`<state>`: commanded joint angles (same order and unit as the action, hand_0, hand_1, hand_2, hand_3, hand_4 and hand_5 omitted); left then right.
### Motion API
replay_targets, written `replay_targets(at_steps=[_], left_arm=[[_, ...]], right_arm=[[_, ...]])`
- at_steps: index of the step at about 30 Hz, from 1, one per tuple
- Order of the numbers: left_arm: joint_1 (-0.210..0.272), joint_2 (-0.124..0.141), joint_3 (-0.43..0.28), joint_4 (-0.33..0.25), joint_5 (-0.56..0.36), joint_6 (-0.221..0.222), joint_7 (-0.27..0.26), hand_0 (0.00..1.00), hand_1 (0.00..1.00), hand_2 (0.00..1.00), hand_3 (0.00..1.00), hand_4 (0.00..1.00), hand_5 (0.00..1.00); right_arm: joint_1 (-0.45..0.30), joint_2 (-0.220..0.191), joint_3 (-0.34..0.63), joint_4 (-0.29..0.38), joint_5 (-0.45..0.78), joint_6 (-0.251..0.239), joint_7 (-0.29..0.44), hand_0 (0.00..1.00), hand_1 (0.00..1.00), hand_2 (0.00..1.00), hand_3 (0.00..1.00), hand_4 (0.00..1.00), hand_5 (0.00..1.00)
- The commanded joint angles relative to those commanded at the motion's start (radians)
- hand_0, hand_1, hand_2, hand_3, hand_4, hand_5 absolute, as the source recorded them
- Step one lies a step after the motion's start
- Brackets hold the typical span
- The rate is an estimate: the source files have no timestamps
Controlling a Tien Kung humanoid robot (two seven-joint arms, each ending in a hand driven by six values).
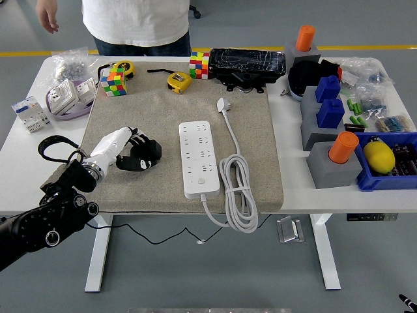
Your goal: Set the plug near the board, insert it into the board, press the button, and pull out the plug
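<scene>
A black plug [146, 156] lies on the beige mat [150, 117], left of the white power strip [199, 158]. My left hand [133, 149], white-shelled on a black arm, reaches in from the lower left, its fingers curled over and around the plug. The strip lies lengthwise in the middle of the mat, with its button [201, 180] near the front end. Its white cable [238, 189] is coiled to its right and ends in a white plug [223, 104] at the back.
A person in a white shirt [137, 19] stands at the far side, one hand [47, 15] hanging free. Rubik's cubes [113, 83], tape measures [178, 81] and a black box [247, 62] line the back. Grey blocks with blue and orange pegs [329, 130] and a blue bin [389, 163] stand to the right.
</scene>
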<state>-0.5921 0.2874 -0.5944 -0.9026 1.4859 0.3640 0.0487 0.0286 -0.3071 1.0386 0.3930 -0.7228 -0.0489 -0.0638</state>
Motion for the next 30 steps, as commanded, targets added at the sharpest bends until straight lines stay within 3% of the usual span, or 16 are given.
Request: replay_targets(at_steps=[3, 4, 9, 10, 21, 30], left_arm=[[-0.004, -0.003, 0.005, 0.004, -0.015, 0.010, -0.011, 0.566, 0.478, 0.528, 0.547, 0.785, 0.156], [-0.005, -0.003, 0.007, 0.004, -0.018, 0.014, -0.015, 0.461, 0.417, 0.474, 0.530, 0.710, 0.113], [-0.003, -0.005, 0.009, 0.000, -0.027, 0.026, -0.038, 0.461, 0.417, 0.474, 0.530, 0.710, 0.113], [-0.002, -0.004, 0.008, -0.003, -0.028, 0.026, -0.042, 0.409, 0.367, 0.430, 0.526, 0.681, 0.058], [-0.002, 0.001, -0.017, -0.102, -0.029, 0.035, -0.109, 0.411, 0.372, 0.420, 0.525, 0.676, 0.048], [-0.047, -0.017, 0.060, -0.111, -0.029, 0.030, -0.107, 0.425, 0.375, 0.426, 0.529, 0.658, 0.025]], right_arm=[[0.000, 0.000, 0.000, 0.000, 0.000, 0.000, 0.000, 0.621, 0.672, 0.643, 0.574, 0.983, 0.591], [-0.001, 0.000, -0.001, 0.000, 0.000, 0.000, 0.000, 0.621, 0.671, 0.643, 0.574, 0.983, 0.589], [-0.002, 0.000, -0.001, 0.000, -0.001, 0.000, 0.000, 0.621, 0.671, 0.643, 0.574, 0.983, 0.589], [-0.002, 0.000, -0.001, 0.000, -0.002, 0.000, 0.000, 0.622, 0.671, 0.643, 0.574, 0.983, 0.589], [-0.001, -0.002, -0.002, 0.000, -0.001, -0.001, 0.001, 0.621, 0.671, 0.642, 0.573, 0.982, 0.589], [0.004, -0.004, -0.015, 0.004, 0.001, -0.001, 0.001, 0.622, 0.671, 0.642, 0.574, 0.981, 0.590]])
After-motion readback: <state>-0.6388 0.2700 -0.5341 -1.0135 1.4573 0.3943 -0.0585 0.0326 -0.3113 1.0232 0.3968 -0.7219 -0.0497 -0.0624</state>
